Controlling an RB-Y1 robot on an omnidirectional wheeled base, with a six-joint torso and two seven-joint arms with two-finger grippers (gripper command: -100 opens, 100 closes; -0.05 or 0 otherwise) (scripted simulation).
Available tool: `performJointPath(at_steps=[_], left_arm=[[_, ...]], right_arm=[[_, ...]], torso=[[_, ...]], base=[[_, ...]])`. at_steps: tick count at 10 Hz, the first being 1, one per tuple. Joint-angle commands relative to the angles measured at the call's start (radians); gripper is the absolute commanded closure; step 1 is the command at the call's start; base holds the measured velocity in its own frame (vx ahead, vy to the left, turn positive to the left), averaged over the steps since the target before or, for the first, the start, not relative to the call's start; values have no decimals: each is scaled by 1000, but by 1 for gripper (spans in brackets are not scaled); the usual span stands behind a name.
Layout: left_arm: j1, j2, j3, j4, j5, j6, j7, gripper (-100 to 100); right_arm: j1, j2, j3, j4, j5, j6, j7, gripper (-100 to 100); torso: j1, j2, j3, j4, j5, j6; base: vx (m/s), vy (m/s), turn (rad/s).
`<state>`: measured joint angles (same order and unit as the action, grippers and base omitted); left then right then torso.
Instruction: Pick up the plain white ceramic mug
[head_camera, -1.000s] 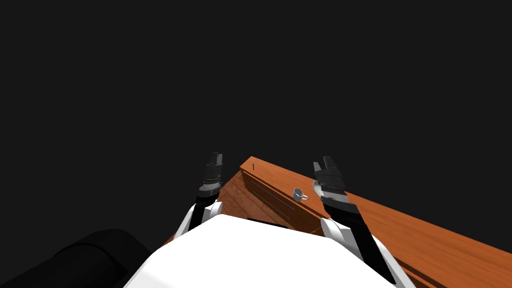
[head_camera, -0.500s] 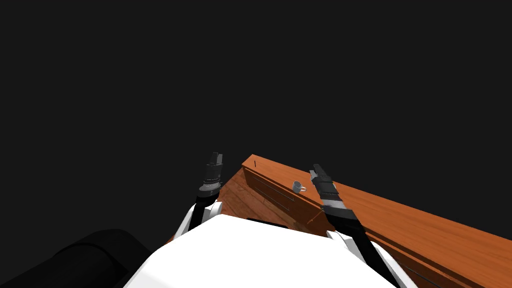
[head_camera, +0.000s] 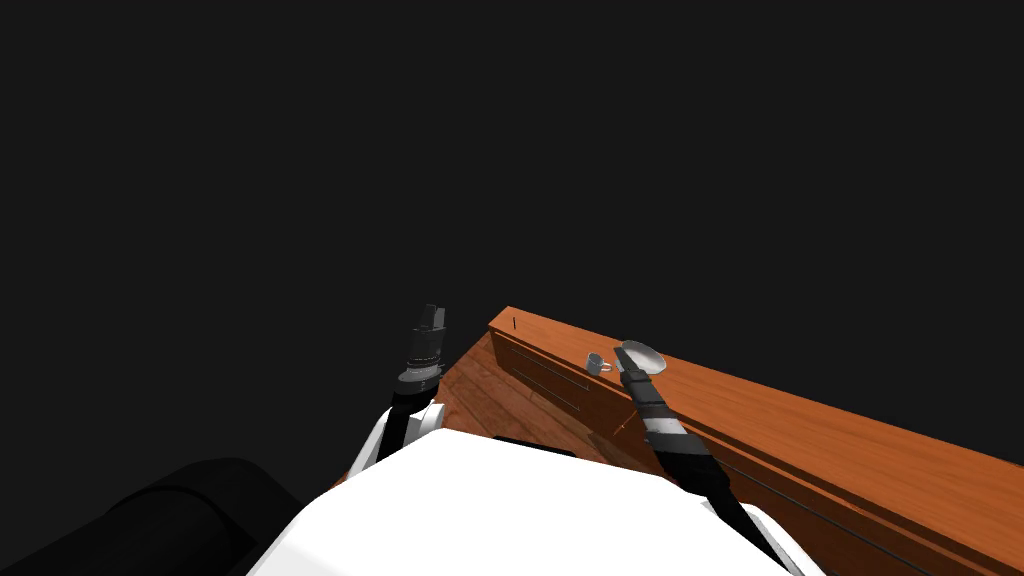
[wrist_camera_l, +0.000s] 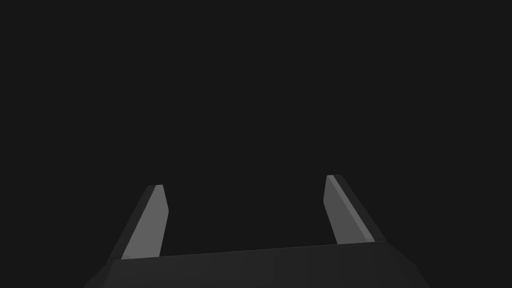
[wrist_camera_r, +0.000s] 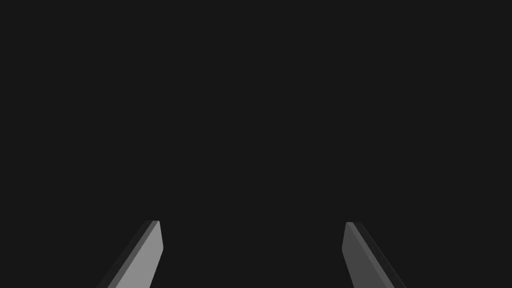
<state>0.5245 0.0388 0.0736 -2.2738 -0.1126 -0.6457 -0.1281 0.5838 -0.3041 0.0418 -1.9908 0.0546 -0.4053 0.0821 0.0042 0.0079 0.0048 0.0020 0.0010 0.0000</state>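
Observation:
A small pale grey mug (head_camera: 595, 363) stands upright on the brown wooden cabinet top (head_camera: 800, 420), near its front edge, handle toward my right arm. That right arm (head_camera: 645, 385) reaches over the top and ends just right of the mug, close to it and not holding it. The right gripper (wrist_camera_r: 252, 222) is open, with nothing but a dark field between its fingers. My left gripper (head_camera: 433, 314) hangs off the cabinet's left end, clear of the mug. In its wrist view the left gripper (wrist_camera_l: 245, 181) is open and empty.
The cabinet has drawer fronts (head_camera: 545, 380) facing me and a wooden floor (head_camera: 480, 395) below. A black area surrounds the cabinet. A dark rounded shape (head_camera: 190, 510) lies at the lower left.
My right arm has swung left and lower in my view over the cabinet top, ending beside the mug. The whole view has shifted slightly, so I have moved. The left arm has stayed put.

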Motion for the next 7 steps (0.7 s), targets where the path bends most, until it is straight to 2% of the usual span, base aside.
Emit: performJointPath(at_steps=[1, 2, 4, 5, 7], left_arm=[[0, 0, 0, 0, 0, 0, 0, 0], [0, 0, 0, 0, 0, 0, 0, 0], [0, 0, 0, 0, 0, 0, 0, 0], [0, 0, 0, 0, 0, 0, 0, 0], [0, 0, 0, 0, 0, 0, 0, 0]], right_arm=[[20, -40, 22, 48, 13, -3, 18, -100], [20, -40, 22, 48, 13, -3, 18, -100], [46, -108, 63, 131, 37, -9, 47, -100], [46, -115, 63, 137, 37, -9, 47, -100], [67, -189, 109, 212, 62, -19, 76, -100]], torso=[[0, 0, 0, 0, 0, 0], [0, -1, -1, 0, 0, 0], [-1, -3, -2, -1, 0, 0], [0, -1, -1, 0, 0, 0], [0, -3, -2, -1, 0, 0]], base=[[-96, 68, 28], [-72, 50, 1], [-93, 59, 47], [-79, 68, 15], [-71, 84, 81]])
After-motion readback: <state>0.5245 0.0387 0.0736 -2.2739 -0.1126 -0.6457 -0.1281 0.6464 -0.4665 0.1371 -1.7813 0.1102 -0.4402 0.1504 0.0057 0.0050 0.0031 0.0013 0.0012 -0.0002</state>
